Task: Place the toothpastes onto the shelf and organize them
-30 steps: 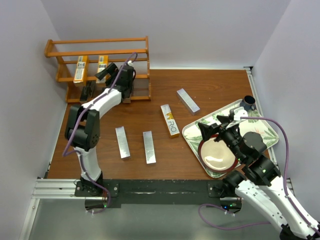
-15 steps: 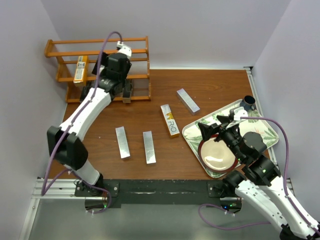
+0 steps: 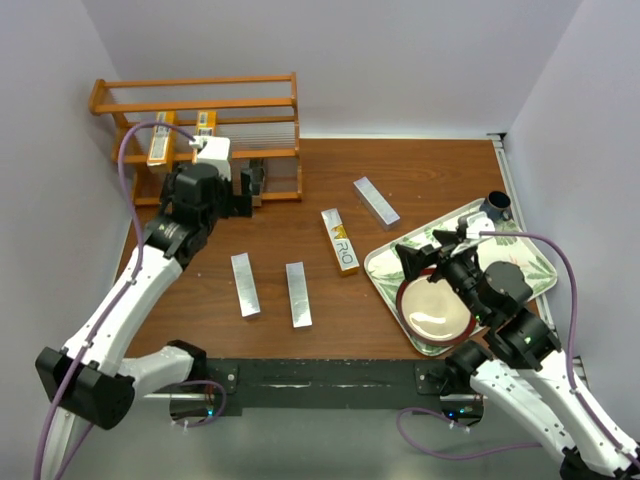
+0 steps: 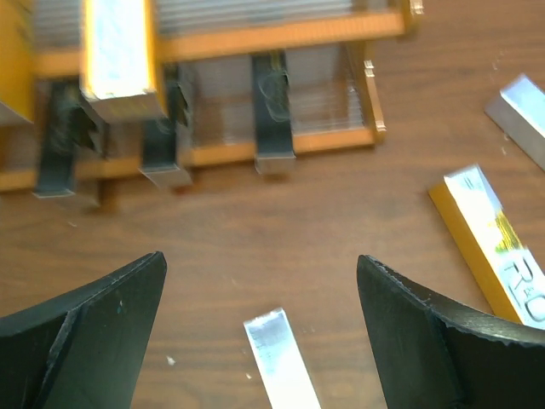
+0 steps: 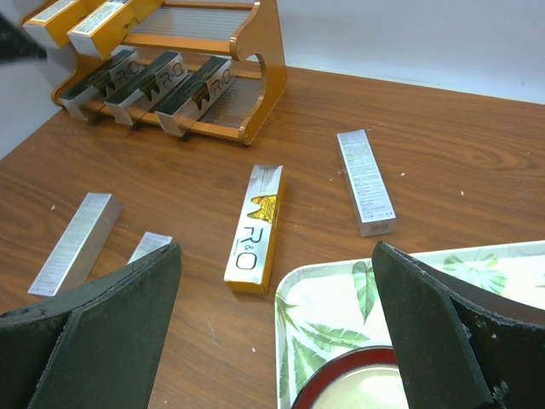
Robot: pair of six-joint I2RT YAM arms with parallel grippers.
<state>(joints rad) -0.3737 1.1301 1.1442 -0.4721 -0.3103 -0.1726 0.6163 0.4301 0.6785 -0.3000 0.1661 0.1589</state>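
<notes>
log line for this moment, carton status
left gripper open, empty, facing shelf | right gripper open, empty, over tray | shelved: three black cartons, two orange cartons | loose: three silver cartons, one gold carton

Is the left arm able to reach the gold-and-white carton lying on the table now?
Probably yes: the left pincer stands open over the table, and the gold-and-white carton lies flat nearby, nothing between them.

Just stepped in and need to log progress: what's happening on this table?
The shelf holds three black cartons low and two orange cartons above. Three silver cartons and one gold-and-white carton lie on the table. The left gripper, near the shelf, and right gripper, over the tray, are open and empty.
</notes>
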